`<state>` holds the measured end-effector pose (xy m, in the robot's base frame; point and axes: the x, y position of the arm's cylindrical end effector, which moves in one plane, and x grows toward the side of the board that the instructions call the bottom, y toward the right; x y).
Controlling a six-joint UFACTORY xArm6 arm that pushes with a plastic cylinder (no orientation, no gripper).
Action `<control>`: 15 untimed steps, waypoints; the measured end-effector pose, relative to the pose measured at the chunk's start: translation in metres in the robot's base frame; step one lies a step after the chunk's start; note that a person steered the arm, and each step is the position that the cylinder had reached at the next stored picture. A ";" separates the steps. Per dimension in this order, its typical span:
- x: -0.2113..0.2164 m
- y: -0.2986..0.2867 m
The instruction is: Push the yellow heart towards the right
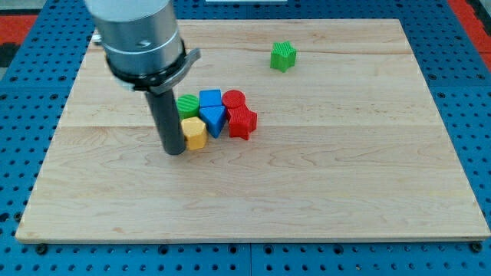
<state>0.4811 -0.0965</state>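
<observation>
A yellow block point(194, 132), whose shape I cannot make out as a heart, lies at the lower left of a tight cluster near the board's middle left. My tip point(175, 151) stands just left of it, touching or nearly touching its left side. Packed against the yellow block are a green round block point(187, 104), a blue cube point(210, 99), a blue triangular block point(214, 119), a red round block point(233, 99) and a red star-like block point(242, 122).
A green block point(283, 55) lies alone near the view's top, right of centre. The wooden board point(322, 192) rests on a blue pegboard table. The arm's grey body fills the view's top left.
</observation>
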 end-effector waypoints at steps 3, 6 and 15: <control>-0.006 -0.008; -0.072 -0.170; -0.216 -0.038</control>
<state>0.2653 -0.1343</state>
